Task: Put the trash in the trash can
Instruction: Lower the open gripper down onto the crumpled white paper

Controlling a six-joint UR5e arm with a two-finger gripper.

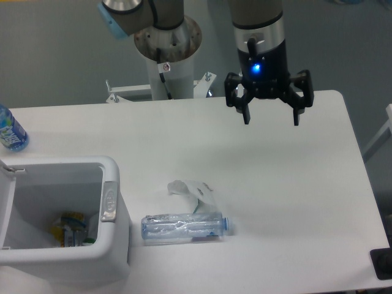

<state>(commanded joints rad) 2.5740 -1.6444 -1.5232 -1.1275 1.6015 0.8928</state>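
A flattened clear plastic bottle [184, 227] with a bluish cap lies on its side on the white table, just right of the trash can. A crumpled whitish wrapper [192, 192] rests right behind it, touching or nearly so. The trash can [113, 245] is a white boxy bin at the front left with a grey latch [109, 201] on its rim and its lid swung open to the left; some packaging lies inside. My gripper [271, 119] hovers open over the back right of the table, far from the trash, holding nothing.
An intact blue-labelled water bottle [10, 132] stands at the left edge. The arm's pedestal [168, 49] rises behind the table's back edge. A dark object [383, 264] sits at the front right corner.
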